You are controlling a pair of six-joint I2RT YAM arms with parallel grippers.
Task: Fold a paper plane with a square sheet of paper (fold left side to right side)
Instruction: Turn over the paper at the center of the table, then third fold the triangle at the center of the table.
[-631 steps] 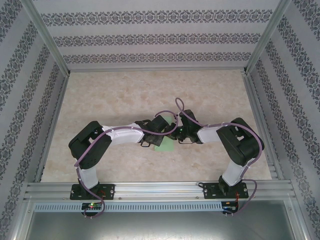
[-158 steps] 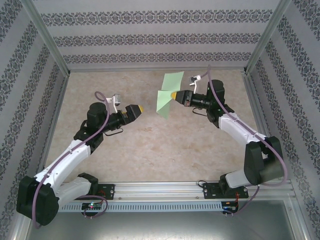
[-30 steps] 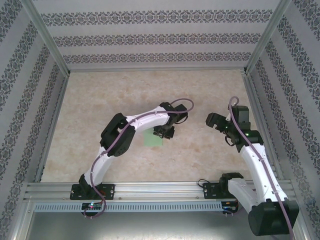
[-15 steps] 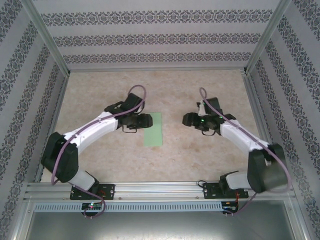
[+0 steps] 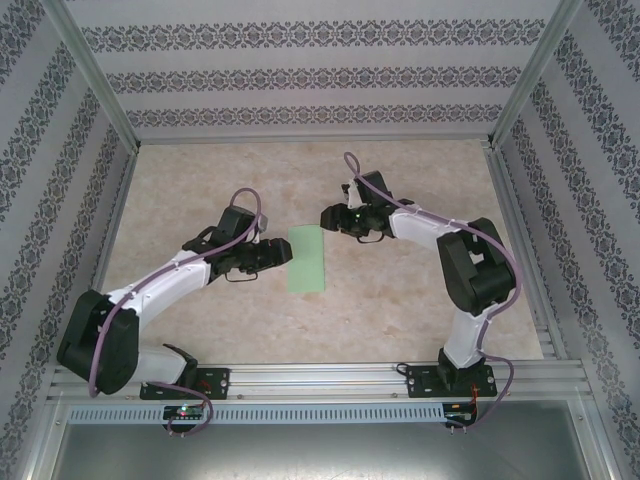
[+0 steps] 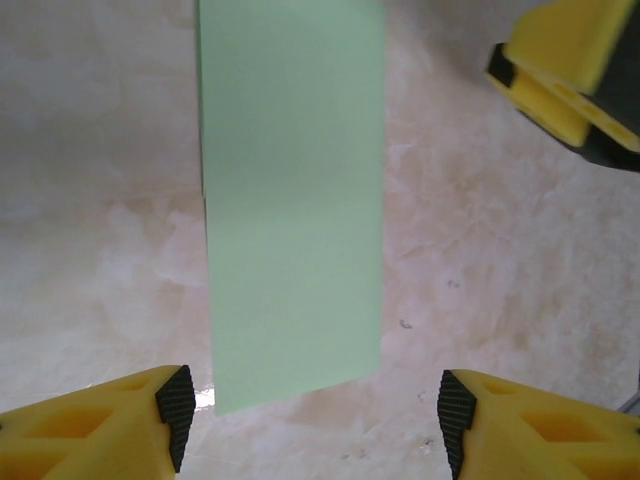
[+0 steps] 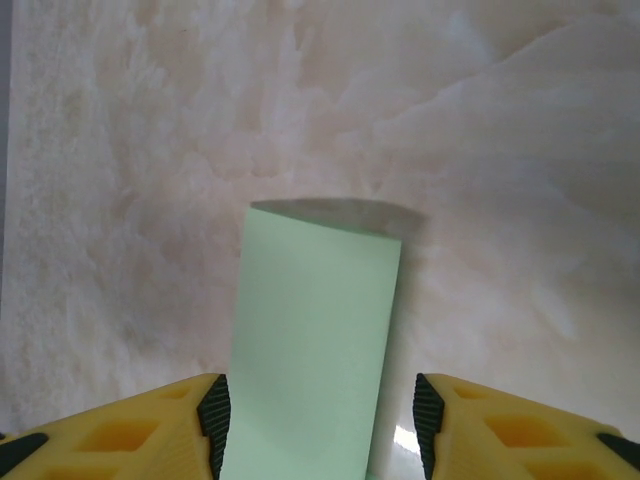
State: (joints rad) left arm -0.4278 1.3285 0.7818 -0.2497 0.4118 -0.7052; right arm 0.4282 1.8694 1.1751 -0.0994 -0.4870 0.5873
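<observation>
The table point(image 5: 200, 180) before me had a pale, marbled beige top, evenly lit, with a soft sheen. Walls point(image 5: 300, 75) papered in white with dark floral bands closed its far, left and right edges. Silver metal posts point(image 5: 97, 80) rose at the far corners, and a slotted metal rail point(image 5: 320, 375) ran along the near edge.

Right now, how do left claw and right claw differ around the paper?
The left claw sits at the left long edge of the folded green paper; the right claw at its far right corner. Left claw's fingers straddle it loosely, right claw's closely. Both open, gripping nothing.
</observation>
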